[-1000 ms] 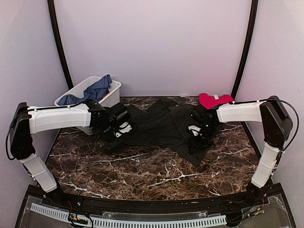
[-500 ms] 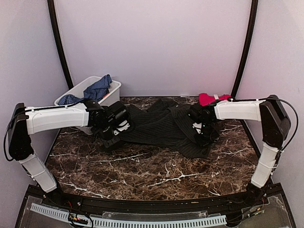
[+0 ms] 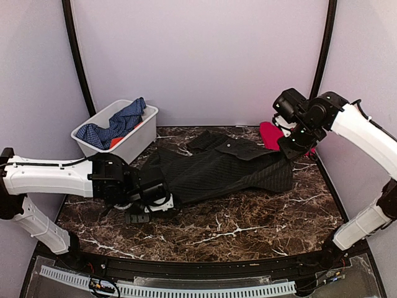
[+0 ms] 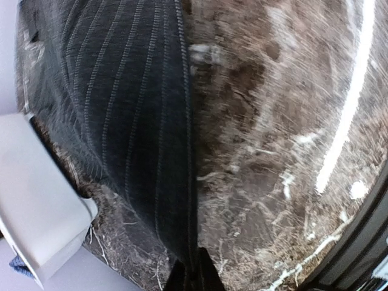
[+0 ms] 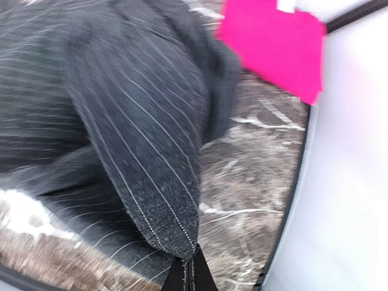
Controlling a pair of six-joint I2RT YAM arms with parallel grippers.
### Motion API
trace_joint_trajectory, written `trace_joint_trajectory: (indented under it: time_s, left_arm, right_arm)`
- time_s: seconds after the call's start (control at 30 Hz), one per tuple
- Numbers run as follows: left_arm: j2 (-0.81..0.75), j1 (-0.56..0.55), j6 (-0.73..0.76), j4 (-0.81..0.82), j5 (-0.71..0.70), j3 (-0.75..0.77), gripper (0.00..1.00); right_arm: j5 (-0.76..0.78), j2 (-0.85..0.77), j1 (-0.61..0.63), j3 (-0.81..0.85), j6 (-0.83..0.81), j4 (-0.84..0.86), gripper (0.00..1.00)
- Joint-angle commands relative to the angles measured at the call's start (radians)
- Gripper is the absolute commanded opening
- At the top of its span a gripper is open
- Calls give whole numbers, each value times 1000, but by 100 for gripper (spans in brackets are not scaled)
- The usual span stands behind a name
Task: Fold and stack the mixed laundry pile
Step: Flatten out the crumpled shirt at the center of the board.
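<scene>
Both arms have drawn apart since a second ago, stretching the charcoal pinstriped button shirt (image 3: 223,171) wide across the marble worktop (image 3: 248,223). Jaws of the left gripper (image 3: 151,202) are clamped on its near-left hem. Those of the right gripper (image 3: 290,148) pinch its far-right edge, raised, beside the red cloth (image 3: 271,132).

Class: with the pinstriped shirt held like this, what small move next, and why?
Probably lower the right fingers toward the brown marble table. They and the left fingers are shut on opposite edges of the dark charcoal pinstriped shirt; the right corner is held raised, so lowering should lay it flat.
</scene>
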Motion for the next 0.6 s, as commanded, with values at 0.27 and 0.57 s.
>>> trace_joint_trajectory:
  time_s: [0.27,0.57]
  left_arm:
    - [-37,-38,-129,-86,131,71,55]
    - [-9,343,-346,203,281,76,59]
  right_arm:
    - [-411,159,244,-37,26,-72,31]
    - [-249,213,205,27,-42,69,81]
